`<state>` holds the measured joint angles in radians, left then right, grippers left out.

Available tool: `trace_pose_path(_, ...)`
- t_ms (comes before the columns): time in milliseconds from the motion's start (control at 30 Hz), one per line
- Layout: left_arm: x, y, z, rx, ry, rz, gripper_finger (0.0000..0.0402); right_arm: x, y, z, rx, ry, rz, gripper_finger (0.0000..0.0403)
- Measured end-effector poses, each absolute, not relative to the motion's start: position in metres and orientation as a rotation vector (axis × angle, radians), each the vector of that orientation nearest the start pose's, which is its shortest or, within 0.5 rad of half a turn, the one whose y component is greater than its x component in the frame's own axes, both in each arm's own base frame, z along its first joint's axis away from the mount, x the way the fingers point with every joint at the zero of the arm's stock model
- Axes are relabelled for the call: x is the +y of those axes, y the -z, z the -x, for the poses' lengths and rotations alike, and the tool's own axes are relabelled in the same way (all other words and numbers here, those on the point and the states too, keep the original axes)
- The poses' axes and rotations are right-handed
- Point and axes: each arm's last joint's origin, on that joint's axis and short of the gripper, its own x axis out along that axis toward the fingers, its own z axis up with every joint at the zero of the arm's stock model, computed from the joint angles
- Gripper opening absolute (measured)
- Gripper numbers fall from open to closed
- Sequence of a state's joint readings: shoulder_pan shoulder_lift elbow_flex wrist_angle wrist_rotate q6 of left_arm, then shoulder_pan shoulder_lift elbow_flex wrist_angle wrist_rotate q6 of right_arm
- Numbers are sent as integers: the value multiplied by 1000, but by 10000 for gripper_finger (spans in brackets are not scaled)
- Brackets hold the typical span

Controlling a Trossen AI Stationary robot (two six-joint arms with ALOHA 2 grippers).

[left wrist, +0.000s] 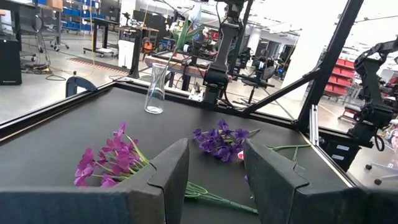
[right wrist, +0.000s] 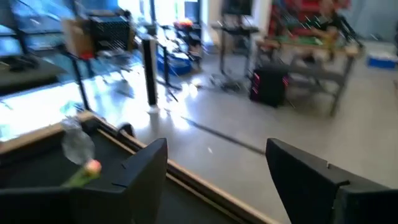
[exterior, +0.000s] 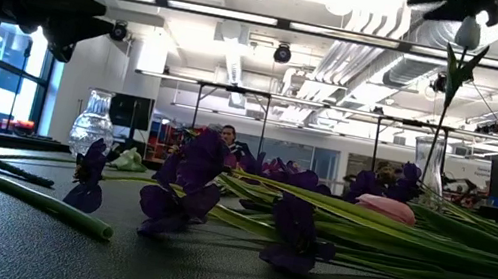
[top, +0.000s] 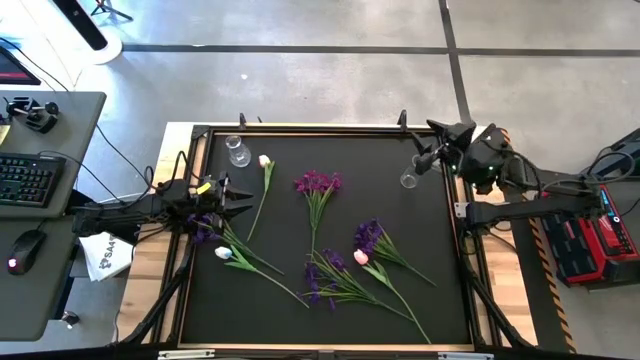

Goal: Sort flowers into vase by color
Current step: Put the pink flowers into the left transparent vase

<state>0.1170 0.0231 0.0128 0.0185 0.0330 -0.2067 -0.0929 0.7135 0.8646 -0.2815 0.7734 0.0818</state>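
The tabletop point(top: 440, 300) is a dark mat in a black frame set on pale wood, standing on a grey concrete floor; the low view looks into a wide hall with ceiling lights and ducts, and a person sits far back. A desk with a keyboard point(top: 28, 178) and mouse lies off the left edge, and red bins stand off the right edge.

The flowers point(top: 340, 270) lie scattered over the mat's middle and near half: purple clusters, two white buds point(top: 264, 160) and a pink bud point(top: 360, 257). A glass vase point(top: 237, 151) stands at the far left corner, a second vase point(top: 409, 178) by the right edge with a stem rising from it. The mat's far middle strip and near left corner are bare.

The left gripper point(top: 222, 188) hovers low at the left edge over a purple bunch, fingers point(left wrist: 168, 174) parted and holding nothing. The right gripper point(top: 428, 160) sits above the right vase, fingers point(right wrist: 143, 171) spread wide and released.
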Motion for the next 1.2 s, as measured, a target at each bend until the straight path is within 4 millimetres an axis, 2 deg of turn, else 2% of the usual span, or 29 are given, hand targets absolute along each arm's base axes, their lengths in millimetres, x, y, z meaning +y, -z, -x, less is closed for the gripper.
trace_pose_path(167,11,-168,-98,-17,-83,206,141,-27,-376,-147,-18,733,42,259)
trace_pose_path(300,11,-168,-98,-17,-83,207,141,-15,-382,-162,-72,657,134,259)
trace_pose_path(400,11,-168,-98,-17,-83,207,141,-3,-379,-181,-54,648,224,259)
trace_pose_path(567,11,-168,-98,-17,-83,208,141,20,-375,-219,82,656,358,259)
trace_pose_path(667,11,-168,-98,-24,-87,208,141,32,-375,-241,152,591,405,259)
trace_pose_path(767,12,-171,-98,-55,-116,198,141,42,-370,-259,212,477,413,259)
trace_pose_path(867,12,-175,-97,-98,-139,170,141,46,-362,-272,256,435,362,259)
trace_pose_path(1033,13,-182,-96,-164,-161,98,140,51,-338,-287,349,370,261,259)
trace_pose_path(1200,16,-184,-97,-176,-259,44,126,56,-313,-300,448,316,108,259)
